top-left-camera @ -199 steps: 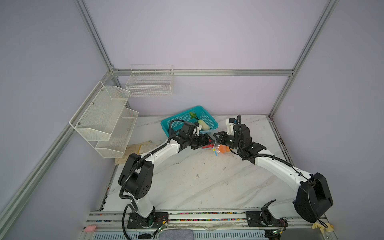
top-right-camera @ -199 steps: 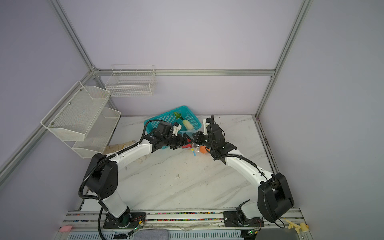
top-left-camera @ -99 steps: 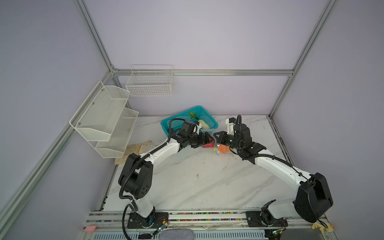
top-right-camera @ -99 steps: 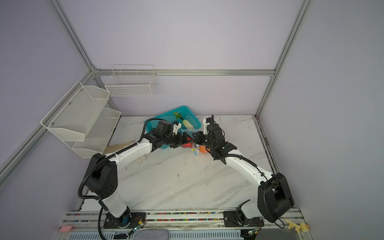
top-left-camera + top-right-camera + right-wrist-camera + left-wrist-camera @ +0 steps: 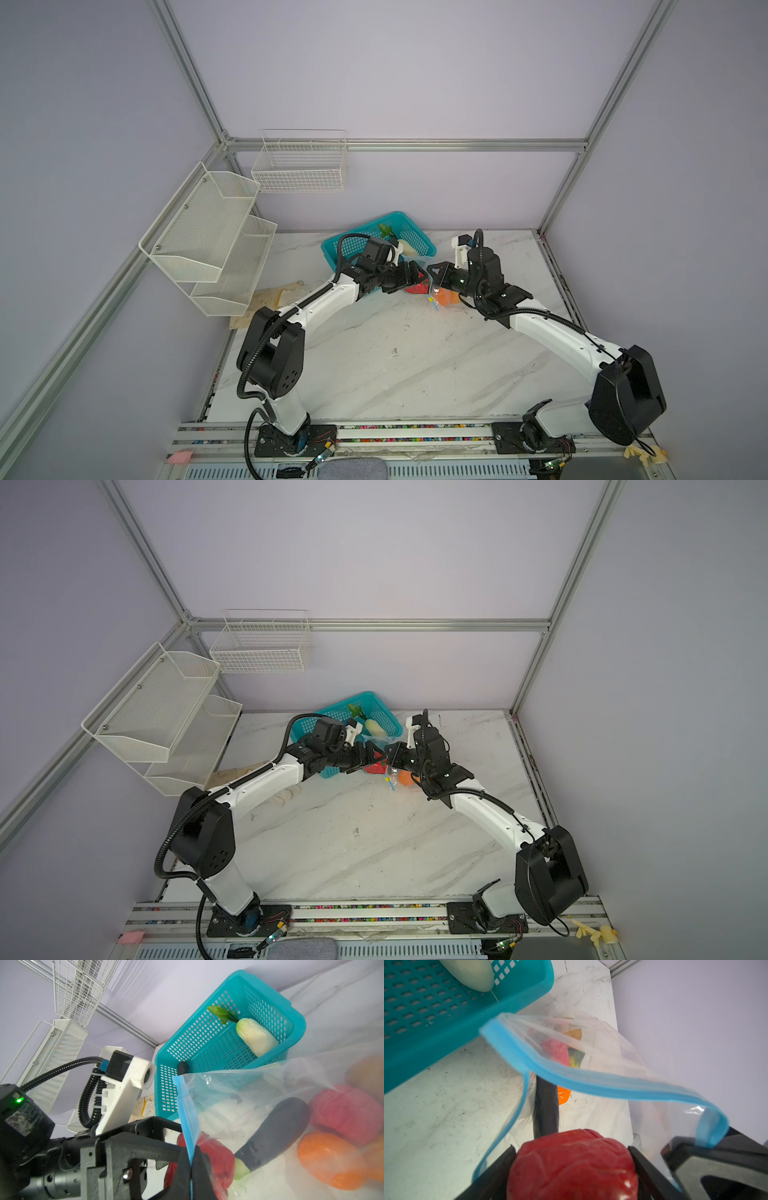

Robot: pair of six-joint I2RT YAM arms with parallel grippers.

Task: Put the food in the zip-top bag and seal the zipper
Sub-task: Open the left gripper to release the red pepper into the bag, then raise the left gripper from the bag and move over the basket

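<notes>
A teal basket [image 5: 361,232] sits on the marble tabletop [image 5: 395,365], near a white mesh shelf [image 5: 199,232] and wire basket [image 5: 299,174].

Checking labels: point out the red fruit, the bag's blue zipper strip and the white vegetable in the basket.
red fruit [image 5: 572,1167]: left wrist view, middle of its skin.
blue zipper strip [image 5: 591,1084]: left wrist view, middle of the upper strip.
white vegetable [image 5: 256,1039]: right wrist view, middle of its body.

A robotics lab cell, by the look: plain lilac wall panels [image 5: 395,75] in an aluminium frame [image 5: 399,144], two robot arms [image 5: 324,301] bolted to a rail [image 5: 415,432] along the bottom edge, marble-look tabletop [image 5: 395,353].
</notes>
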